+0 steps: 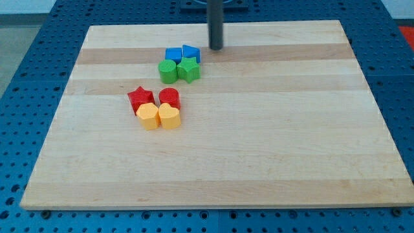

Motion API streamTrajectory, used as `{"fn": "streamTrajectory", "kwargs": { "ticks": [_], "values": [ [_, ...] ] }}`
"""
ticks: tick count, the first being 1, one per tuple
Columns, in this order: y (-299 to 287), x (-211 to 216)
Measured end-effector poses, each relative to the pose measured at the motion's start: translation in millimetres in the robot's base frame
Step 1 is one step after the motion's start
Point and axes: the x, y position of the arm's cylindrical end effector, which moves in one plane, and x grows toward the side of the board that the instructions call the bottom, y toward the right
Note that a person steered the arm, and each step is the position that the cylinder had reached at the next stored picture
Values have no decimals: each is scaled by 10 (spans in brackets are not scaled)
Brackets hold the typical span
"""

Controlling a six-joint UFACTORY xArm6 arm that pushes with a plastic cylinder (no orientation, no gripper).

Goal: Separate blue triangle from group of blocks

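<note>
- On the board (pixel 259 129), toward the view's left, a red star (pixel 140 99), red cylinder (pixel 169 98), yellow hexagon (pixel 149 116) and yellow heart (pixel 169 116) touch.
- Higher, a blue cube (pixel 173 55), blue triangle (pixel 191 52), green cylinder (pixel 168 71) and green star (pixel 189 68) form one group.
- My tip (pixel 215 48), a bare rod without jaws, stands just right of the blue triangle.

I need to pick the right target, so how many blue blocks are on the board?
2, side by side at the group's top: a blue cube on the view's left, touching the blue triangle, which sits just left of my tip. None looks hidden.
</note>
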Motion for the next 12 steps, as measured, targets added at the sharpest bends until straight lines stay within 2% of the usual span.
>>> {"fn": "streamTrajectory", "kwargs": {
  "ticks": [1, 2, 3, 6, 10, 12],
  "values": [
    [556, 37],
    [447, 303],
    [74, 543],
    [-877, 513],
    [-1043, 208],
    [-1839, 203]
  ]
}}
